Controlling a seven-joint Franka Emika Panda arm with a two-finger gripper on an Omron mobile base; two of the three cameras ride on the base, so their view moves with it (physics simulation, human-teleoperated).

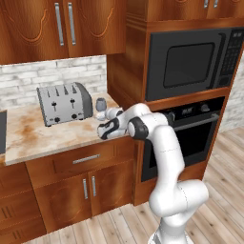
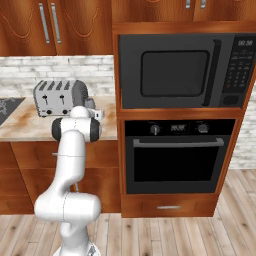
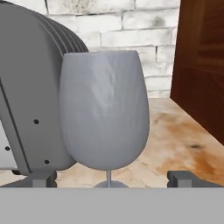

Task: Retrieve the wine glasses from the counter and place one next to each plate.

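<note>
Setting: rendered kitchen; marbled counter (image 1: 28, 138) over wood cabinets, white brick wall behind, microwave (image 1: 193, 62) and oven (image 2: 175, 155) built into a tall unit on the right.
Glass (image 3: 104, 109): upright on the counter just beside the toaster (image 1: 64, 102), between it and the tall unit's wooden side; bowl close ahead in the hand view, stem and foot partly cut off at the bottom.
Same glass, left base view: small grey bowl (image 1: 101, 104) just beyond the hand.
Gripper (image 3: 111, 178): level, pointed at the glass; fingertips spread wide to either side of the stem, gripping nothing.
Contact: none evident; fingers look short of the glass.
Step in hand: approach to the first glass, ahead of the grasp (judged).
Next move: short advance so the fingers flank the stem or lower bowl, then closing; care needed, as the toaster stands tight beside the bowl.
Plates: placement not yet begun.
</note>
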